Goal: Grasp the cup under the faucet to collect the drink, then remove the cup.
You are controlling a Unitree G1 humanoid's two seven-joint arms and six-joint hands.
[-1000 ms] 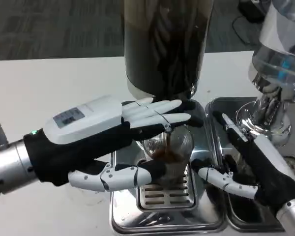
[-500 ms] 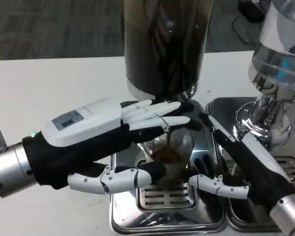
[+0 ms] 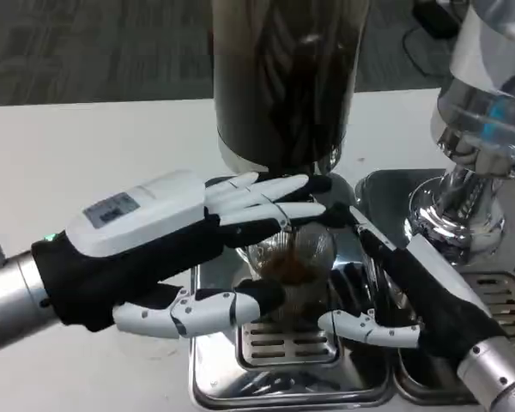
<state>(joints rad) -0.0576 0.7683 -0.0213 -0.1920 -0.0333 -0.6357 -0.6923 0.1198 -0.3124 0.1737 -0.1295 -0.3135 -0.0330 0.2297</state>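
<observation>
White table (image 3: 86, 154), steel drip tray (image 3: 279, 382), left robot hand (image 3: 167, 249) open above brown-filled cup (image 3: 292, 266); right robot hand (image 3: 403, 296) released.

The left forearm (image 3: 4, 300) enters from the lower left edge of the frame and slants up toward the middle. The left hand (image 3: 167, 236) lies with its white back upward, its upper fingers (image 3: 266, 193) stretched toward the centre and its thumb (image 3: 197, 311) reaching along below them. The right forearm (image 3: 498, 382) comes from the lower right corner. The right hand (image 3: 421, 287) points toward the centre, fingers apart, thumb (image 3: 360, 326) low.
</observation>
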